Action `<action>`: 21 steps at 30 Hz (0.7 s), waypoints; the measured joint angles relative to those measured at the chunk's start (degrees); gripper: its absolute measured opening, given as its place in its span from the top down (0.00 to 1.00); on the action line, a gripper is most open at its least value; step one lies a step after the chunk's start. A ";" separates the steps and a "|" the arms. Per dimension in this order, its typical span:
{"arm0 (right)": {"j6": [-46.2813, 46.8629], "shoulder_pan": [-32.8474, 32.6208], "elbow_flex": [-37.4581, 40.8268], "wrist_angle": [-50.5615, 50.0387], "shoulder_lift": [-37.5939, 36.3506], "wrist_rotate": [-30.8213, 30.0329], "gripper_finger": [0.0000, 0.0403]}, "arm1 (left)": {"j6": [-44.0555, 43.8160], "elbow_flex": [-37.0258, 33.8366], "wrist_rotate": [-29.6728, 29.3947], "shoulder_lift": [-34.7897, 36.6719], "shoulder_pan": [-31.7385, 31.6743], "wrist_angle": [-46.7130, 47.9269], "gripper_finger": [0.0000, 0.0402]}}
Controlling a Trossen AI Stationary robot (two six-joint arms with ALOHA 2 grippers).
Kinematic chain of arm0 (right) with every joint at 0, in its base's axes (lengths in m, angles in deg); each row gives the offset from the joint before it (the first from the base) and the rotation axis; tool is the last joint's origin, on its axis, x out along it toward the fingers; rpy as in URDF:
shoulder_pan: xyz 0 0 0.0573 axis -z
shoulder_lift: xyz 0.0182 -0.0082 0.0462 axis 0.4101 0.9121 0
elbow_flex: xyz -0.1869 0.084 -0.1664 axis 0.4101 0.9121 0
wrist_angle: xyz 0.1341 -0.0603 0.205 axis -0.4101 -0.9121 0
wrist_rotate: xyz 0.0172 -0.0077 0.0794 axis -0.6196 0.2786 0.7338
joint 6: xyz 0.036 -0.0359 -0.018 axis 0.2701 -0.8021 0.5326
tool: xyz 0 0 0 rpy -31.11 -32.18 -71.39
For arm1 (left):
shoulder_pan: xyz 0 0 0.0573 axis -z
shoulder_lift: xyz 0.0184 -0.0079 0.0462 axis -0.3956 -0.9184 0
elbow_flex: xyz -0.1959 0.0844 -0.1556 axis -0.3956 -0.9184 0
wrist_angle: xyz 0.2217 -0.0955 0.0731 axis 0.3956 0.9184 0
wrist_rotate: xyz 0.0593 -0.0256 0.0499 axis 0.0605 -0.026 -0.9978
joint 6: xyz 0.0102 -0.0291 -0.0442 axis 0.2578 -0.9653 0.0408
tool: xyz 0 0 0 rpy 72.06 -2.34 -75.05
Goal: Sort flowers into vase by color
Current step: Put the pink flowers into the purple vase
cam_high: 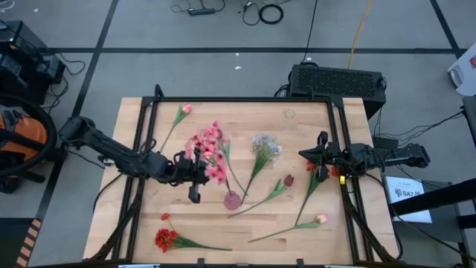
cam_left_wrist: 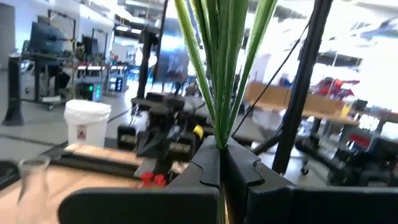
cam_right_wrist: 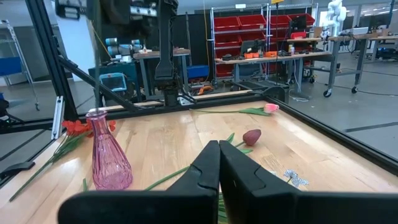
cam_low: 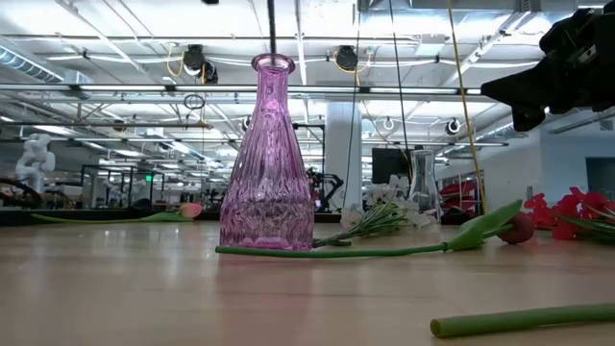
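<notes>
Ribbed pink glass vase (cam_low: 267, 163) upright on pale wood; left hand (cam_high: 195, 170) clamped on seemingly pink spray's (cam_high: 209, 151) thin stalks.

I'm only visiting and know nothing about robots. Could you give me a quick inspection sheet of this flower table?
Surface: wooden table, bare wood inside a black frame.
Job's things: pink vase upright, pink spray's stem end at its mouth; clear vase near the edge by the black box; pink spray lifted; blue-white spray, red spray and single buds lying loose.
Clutter: nothing seen.
Grippers: left gripper shut on the pink spray's stems, beside the pink vase; right gripper shut at the table's right side, any hold unclear.
Cables: loose cables on the floor.
Surroundings: black box behind the table; workshop beyond.
</notes>
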 joint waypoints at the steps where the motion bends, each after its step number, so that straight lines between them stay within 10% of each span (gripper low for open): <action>1: 0.00 -0.02 0.00 0.00 0.02 0.00 1.00 | 0.02 -0.72 -0.10 -0.03 0.06 0.02 1.00; 21: 0.00 -0.02 0.00 0.00 0.01 -0.01 1.00 | 3.23 -1.80 2.65 -10.13 0.31 0.17 1.00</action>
